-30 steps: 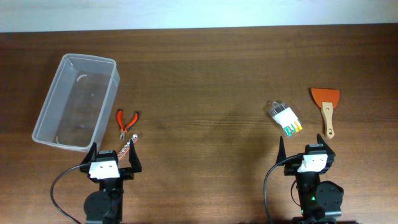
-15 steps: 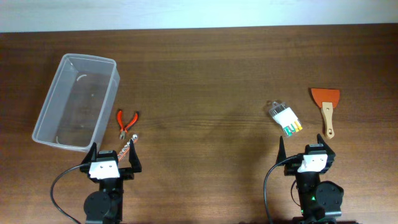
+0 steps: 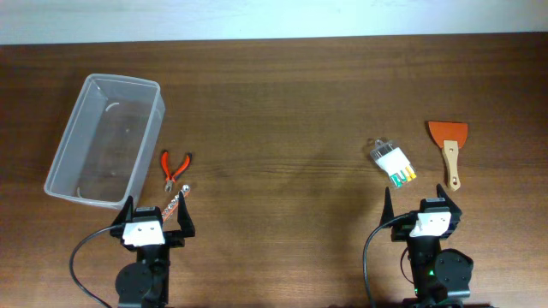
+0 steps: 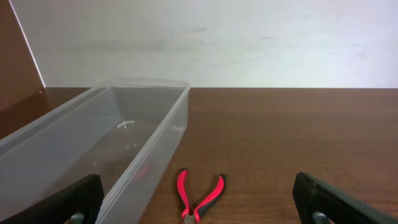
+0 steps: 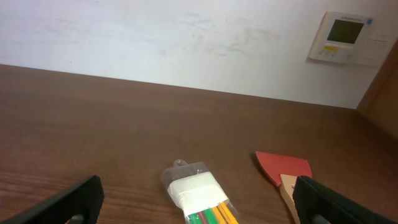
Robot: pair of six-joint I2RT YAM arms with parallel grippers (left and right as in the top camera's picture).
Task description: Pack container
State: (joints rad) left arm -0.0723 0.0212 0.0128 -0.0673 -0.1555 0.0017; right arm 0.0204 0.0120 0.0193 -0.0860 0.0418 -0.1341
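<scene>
The clear plastic container (image 3: 107, 139) lies empty at the left of the table; it also shows in the left wrist view (image 4: 106, 143). Red-handled pliers (image 3: 175, 167) lie just right of it, ahead of my left gripper (image 3: 157, 214), which is open and empty; the pliers show in the left wrist view (image 4: 200, 194). A clear pack of coloured sticks (image 3: 392, 162) and an orange scraper with a wooden handle (image 3: 449, 145) lie ahead of my right gripper (image 3: 419, 204), open and empty. The pack (image 5: 199, 194) and the scraper (image 5: 284, 169) show in the right wrist view.
A small silver chain-like piece (image 3: 176, 200) lies beside the left gripper. A white wall runs behind the table's far edge, with a wall thermostat (image 5: 346, 35) at the right.
</scene>
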